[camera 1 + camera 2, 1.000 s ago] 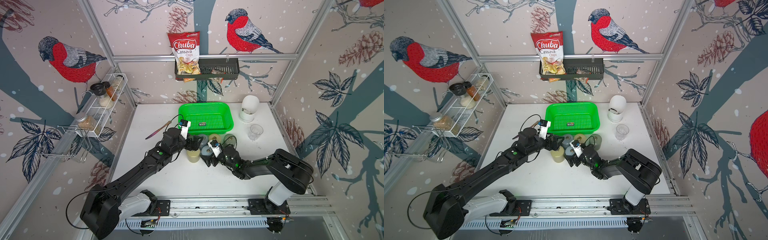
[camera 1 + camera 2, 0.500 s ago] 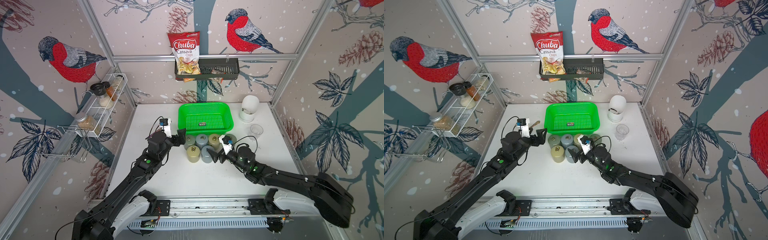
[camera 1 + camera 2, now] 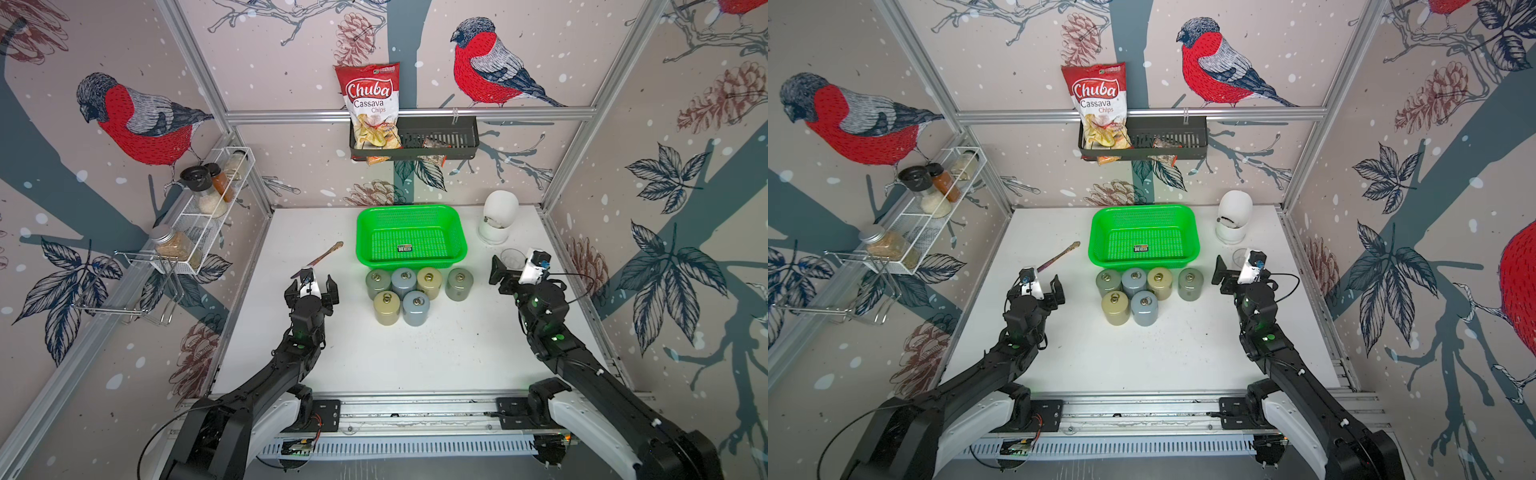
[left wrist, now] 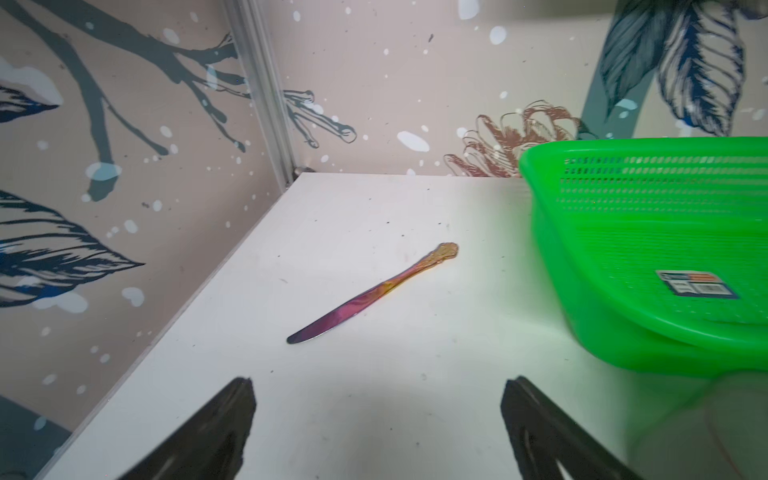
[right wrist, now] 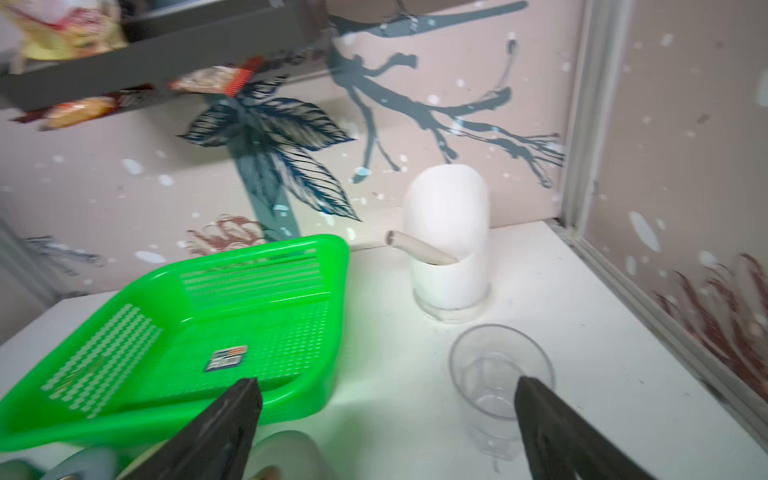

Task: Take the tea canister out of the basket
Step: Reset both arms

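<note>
The basket [image 3: 411, 262] is bare, folks: only a small dark sticker [image 3: 404, 248] on its mesh floor, no canister inside. Six tea canisters [image 3: 403, 280] stand upright on the counter [image 3: 415, 357], between the two end effectors. They are off to the right of the left end effector [image 4: 377, 380] and to the left of the right end effector [image 5: 384, 381], just below its fingertips. Both end effectors gape wide with nothing in either, well clear of the bunch. A knife [image 4: 374, 291] lies ahead of the left one, and a clear cup [image 5: 498, 374] sits just ahead of the right one.

By the look of it, the lift-out is done. As for handling, these read as small rigid tins, probably light, with smooth round walls, so slipping is the worry. The best hold is across the body at mid-height. Avoid the little ring [image 3: 387, 296] on top, which might pull the lid alone. Five sit shoulder to shoulder with no finger room between them. The grey-green canister [image 3: 459, 286], nearest the right end effector, seems a shade apart and is the easy take
</note>
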